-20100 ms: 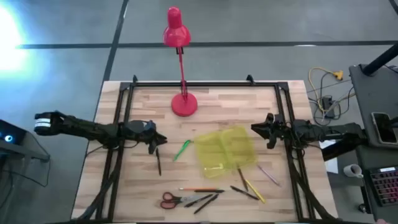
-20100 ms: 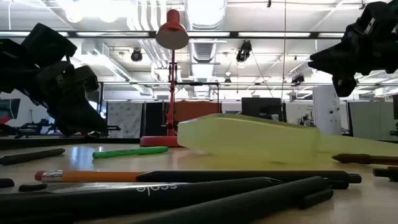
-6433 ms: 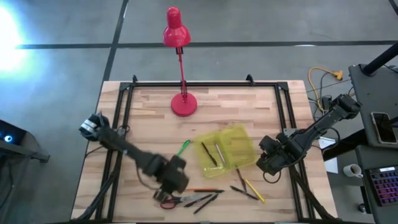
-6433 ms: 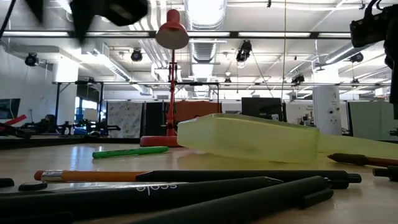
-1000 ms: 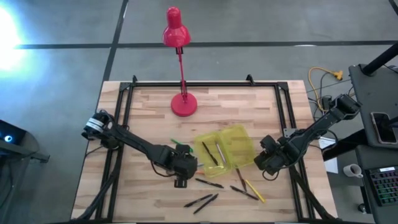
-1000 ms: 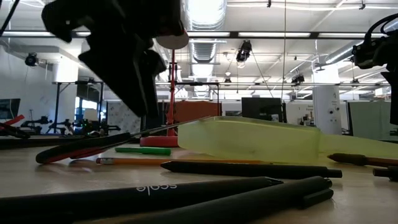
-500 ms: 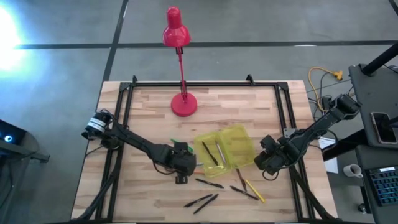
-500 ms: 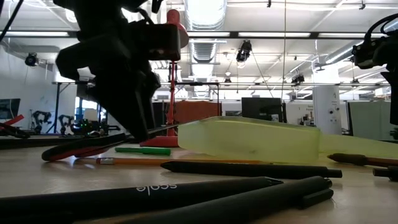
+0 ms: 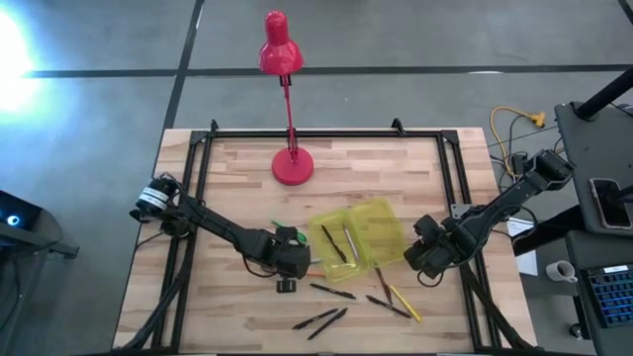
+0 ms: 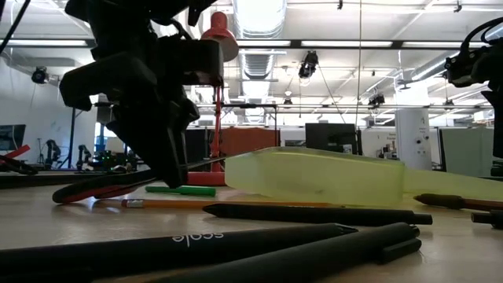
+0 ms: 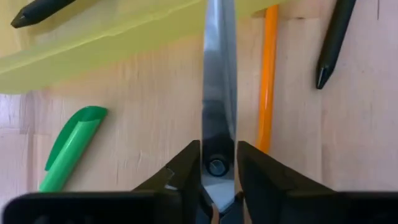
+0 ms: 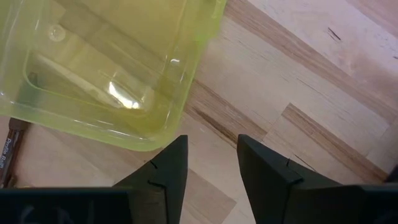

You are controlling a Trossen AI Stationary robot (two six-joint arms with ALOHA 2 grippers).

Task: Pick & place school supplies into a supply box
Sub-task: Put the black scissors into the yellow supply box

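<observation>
Left gripper (image 11: 217,167) reaches low, clamped on scissors (image 11: 218,93) beside supply box (image 9: 361,235)

A red desk lamp (image 9: 287,109) stood upright at the far middle of the wooden table (image 9: 227,168), base on the wood. A black frame (image 9: 316,133) edged the tabletop; loose cables (image 9: 516,138) lay off the right side

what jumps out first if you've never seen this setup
The red lamp stands at the table's far edge. Mid-table lies the open yellow-green box with two pens inside. The left gripper holds the scissors at the pivot beside the box, while the right gripper waits at its other side.
</observation>
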